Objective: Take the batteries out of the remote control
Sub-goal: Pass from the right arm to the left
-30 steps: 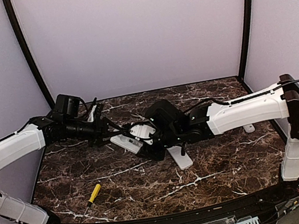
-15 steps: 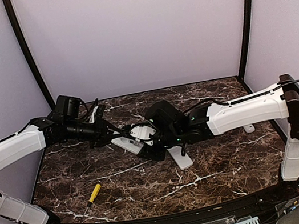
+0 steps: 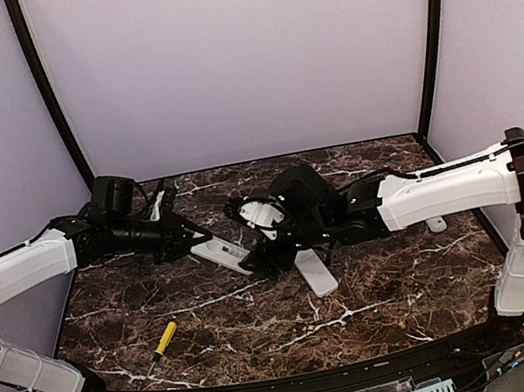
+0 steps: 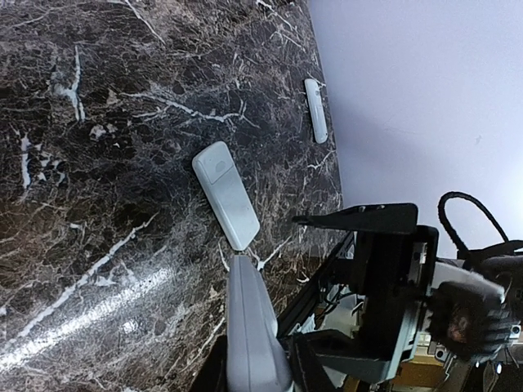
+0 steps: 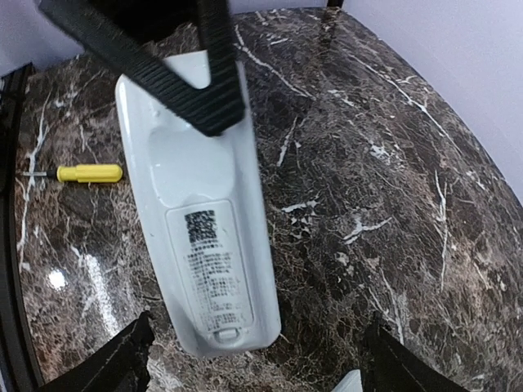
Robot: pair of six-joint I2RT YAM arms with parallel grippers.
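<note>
A white remote (image 3: 223, 253) is held at one end by my left gripper (image 3: 192, 241), which is shut on it. In the right wrist view the remote (image 5: 200, 220) shows its back, with the label and the battery cover closed, and the left fingers (image 5: 192, 94) clamp its far end. My right gripper (image 5: 260, 359) is open wide, just off the remote's cover end, one finger on each side (image 3: 271, 255). The left wrist view shows the held remote (image 4: 249, 327) edge-on. The batteries are hidden.
A second white remote (image 3: 314, 272) lies on the marble table by the right gripper and also shows in the left wrist view (image 4: 226, 194). A small white remote (image 3: 436, 224) lies at the right. A yellow-handled screwdriver (image 3: 165, 338) lies front left.
My right gripper has drawn back to the right, off the remote's end. The left arm has pulled slightly left, still holding the remote.
</note>
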